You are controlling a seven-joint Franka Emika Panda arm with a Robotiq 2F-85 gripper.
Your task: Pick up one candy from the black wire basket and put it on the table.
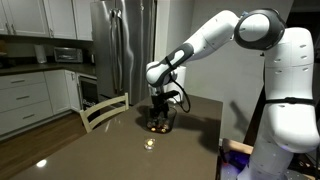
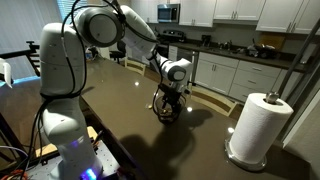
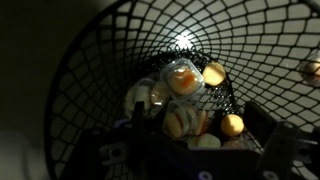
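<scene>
Dark table (image 1: 110, 150) bears the black wire basket (image 2: 166, 111); wrist view shows candies (image 3: 185, 80); end effector (image 2: 167, 99) grip unclear.

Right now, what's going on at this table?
The Franka arm reaches down over the black wire basket standing on the dark brown table. In the wrist view its gripper sits at the basket's mouth, jaws apart, just above a pile of yellow-orange candies. No candy looks gripped yet.

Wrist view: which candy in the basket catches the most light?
The orange-and-white candy mid-pile, left of a smaller golden candy; the rest look dimmer.
</scene>
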